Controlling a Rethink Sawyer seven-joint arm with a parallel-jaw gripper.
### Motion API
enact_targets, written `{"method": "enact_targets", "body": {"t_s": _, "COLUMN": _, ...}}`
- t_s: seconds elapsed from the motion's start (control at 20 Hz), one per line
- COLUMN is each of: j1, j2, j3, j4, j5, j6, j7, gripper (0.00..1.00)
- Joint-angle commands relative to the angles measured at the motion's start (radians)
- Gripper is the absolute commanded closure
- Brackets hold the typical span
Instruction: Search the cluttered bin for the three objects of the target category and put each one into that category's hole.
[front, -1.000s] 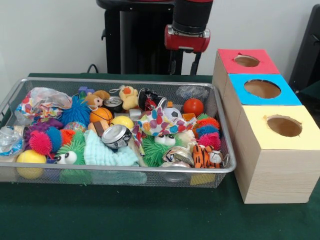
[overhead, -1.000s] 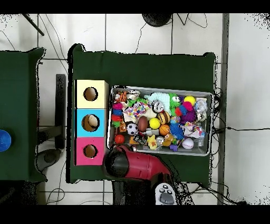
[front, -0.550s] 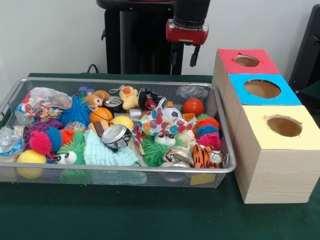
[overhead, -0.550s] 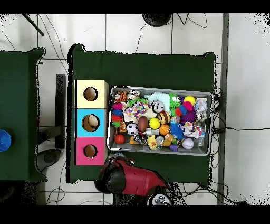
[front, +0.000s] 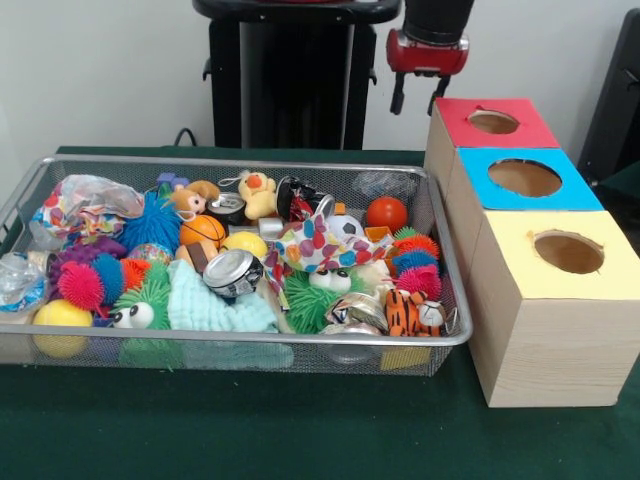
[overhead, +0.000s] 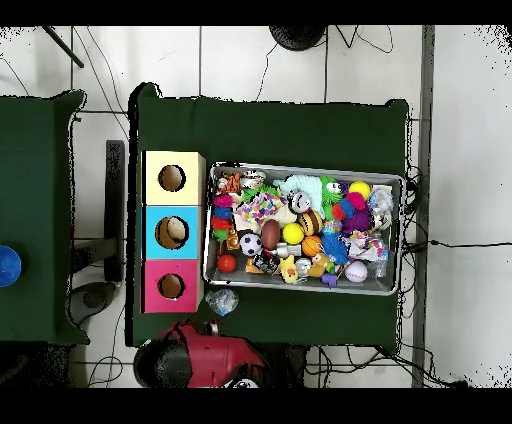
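The end effector (front: 418, 95) hangs empty, fingers widely parted, beside the red box (front: 492, 123). Likely between picks; the bin (front: 440, 335) stays full.

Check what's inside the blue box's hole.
In the overhead view, the blue box shows a pale rounded object in its hole. The front view shows only the hole's inner wall; the rest of the inside is hidden.

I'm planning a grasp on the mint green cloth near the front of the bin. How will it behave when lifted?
The green cloth lies crumpled and draped, so it will probably be floppy and light. It sits against a can and a green spiky toy, so lifting may drag them.
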Motion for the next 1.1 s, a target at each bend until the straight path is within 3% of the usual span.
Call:
{"method": "enact_targets", "body": {"t_s": 0.05, "j1": 0.041, "j2": 0.06, "j3": 0.045, "j4": 0.019, "j5": 0.122, "j6": -0.099, "j7": 0.339, "gripper": 0.0}}
{"method": "enact_targets", "body": {"t_s": 0.2, "j1": 0.077, "j2": 0.044, "j3": 0.012, "j4": 0.029, "j5": 0.127, "j6": -0.08, "j7": 0.334, "gripper": 0.0}}
{"method": "enact_targets", "body": {"t_s": 0.6, "j1": 0.106, "j2": 0.113, "j3": -0.078, "j4": -0.024, "j5": 0.043, "j6": -0.194, "j7": 0.281, "gripper": 0.0}}
{"method": "enact_targets", "body": {"t_s": 1.1, "j1": 0.142, "j2": 0.163, "j3": -0.122, "j4": -0.041, "j5": 0.053, "j6": -0.295, "j7": 0.26, "gripper": 0.0}}
